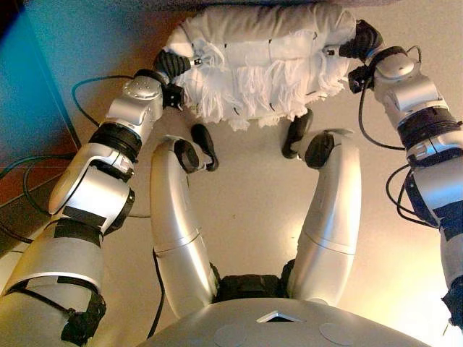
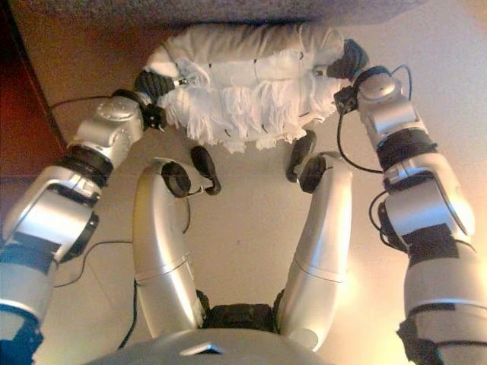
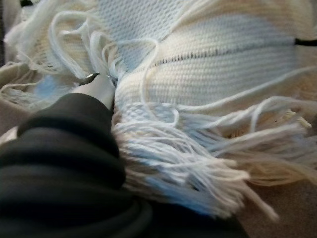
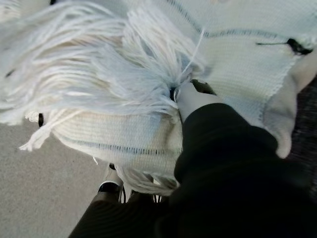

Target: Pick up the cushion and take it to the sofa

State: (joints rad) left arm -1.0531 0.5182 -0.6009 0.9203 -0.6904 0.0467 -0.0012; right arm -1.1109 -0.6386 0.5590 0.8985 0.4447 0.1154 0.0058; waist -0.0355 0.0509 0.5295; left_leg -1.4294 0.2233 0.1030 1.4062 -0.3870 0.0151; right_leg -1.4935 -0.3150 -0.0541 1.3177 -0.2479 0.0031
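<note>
The floor (image 1: 253, 217), a smooth pale beige surface, fills most of both eye views. Along the top edge runs the sofa (image 2: 228, 9), a grey band of nubby fabric.

Just below that band, at top centre, sits the cushion (image 1: 253, 65): a plump oblong of cream knitted cloth, crossed by thin dark stitched lines and hung with rows of long white yarn fringe that droop off its near edge. Its far side lies against the sofa's edge; whether it rests on the seat cannot be told.

The cushion is caught between 2 hands. The left hand (image 1: 172, 63) presses into its end at upper left, the right hand (image 1: 359, 40) into the opposite end at upper right. Each wrist view shows only the dark ribbed cover and a bit of silver finger sunk in the fringe, so how far either hand's fingers are curled cannot be told.
</note>
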